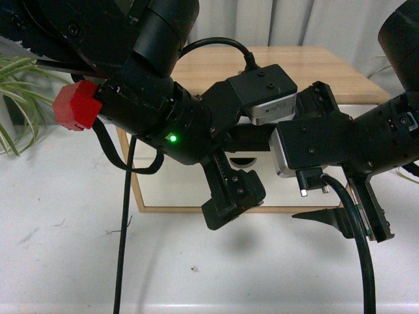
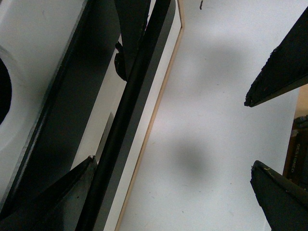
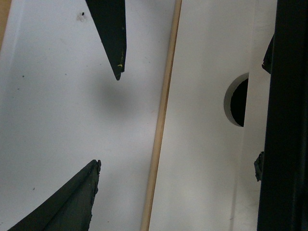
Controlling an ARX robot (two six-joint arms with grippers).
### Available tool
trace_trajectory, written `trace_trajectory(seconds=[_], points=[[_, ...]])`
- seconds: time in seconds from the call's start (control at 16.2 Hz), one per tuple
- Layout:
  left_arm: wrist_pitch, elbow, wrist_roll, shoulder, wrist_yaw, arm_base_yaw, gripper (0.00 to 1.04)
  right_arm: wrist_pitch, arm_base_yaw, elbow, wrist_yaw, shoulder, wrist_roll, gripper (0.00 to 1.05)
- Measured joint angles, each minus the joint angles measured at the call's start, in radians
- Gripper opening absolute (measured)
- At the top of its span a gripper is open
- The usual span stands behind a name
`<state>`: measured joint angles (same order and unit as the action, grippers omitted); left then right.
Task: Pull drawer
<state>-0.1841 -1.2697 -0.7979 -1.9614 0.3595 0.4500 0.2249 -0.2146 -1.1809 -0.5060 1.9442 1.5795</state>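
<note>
L fingers [image 2: 281,67] spread wide, black bar handle betw. them. The bar handle [image 2: 127,125] runs inside the gap, to one side. L gripper [image 1: 230,208] hangs low, close in front of the drawer [image 1: 170,186]. That's the white front low in the wooden cabinet [image 1: 308,65]; looks flush w/ its frame, so not pulled yet. The half-round notch [image 3: 237,102] is in its top edge. R gripper [image 1: 347,219], further right by the cabinet's lower edge: R fingers [image 3: 113,38] also wide apart, handle betw. them. Step: approach, no grip yet. Next, prob.: one gripper closes on the bar, then draws straight back twd the robot.
</note>
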Motion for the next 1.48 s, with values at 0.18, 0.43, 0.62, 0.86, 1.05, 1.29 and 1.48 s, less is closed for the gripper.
trace_trajectory(seconds=[0.18,0.43,0.62,0.86,1.05,1.29,1.48], points=[[0.018,0.01,0.002,0.001,0.005,0.001,0.98,-0.031,0.002,0.022,-0.007,-0.006,-0.007,0.98],[0.032,0.074,0.003,0.047,0.019,0.016,0.98,-0.064,0.0,0.103,-0.016,-0.056,-0.028,0.98],[0.068,0.151,0.012,0.095,0.042,0.029,0.98,-0.099,-0.01,0.192,-0.021,-0.116,-0.04,0.98],[0.104,0.258,0.017,0.178,0.05,0.05,0.98,-0.153,-0.023,0.296,-0.02,-0.183,-0.054,0.98],[0.13,0.328,0.032,0.227,0.061,0.061,0.98,-0.2,-0.035,0.386,-0.021,-0.242,-0.075,0.98],[0.146,0.384,0.038,0.263,0.068,0.071,0.98,-0.199,-0.05,0.444,-0.013,-0.294,-0.086,0.98],[0.151,0.418,0.039,0.29,0.079,0.08,0.98,-0.187,-0.068,0.488,0.002,-0.345,-0.095,0.98]])
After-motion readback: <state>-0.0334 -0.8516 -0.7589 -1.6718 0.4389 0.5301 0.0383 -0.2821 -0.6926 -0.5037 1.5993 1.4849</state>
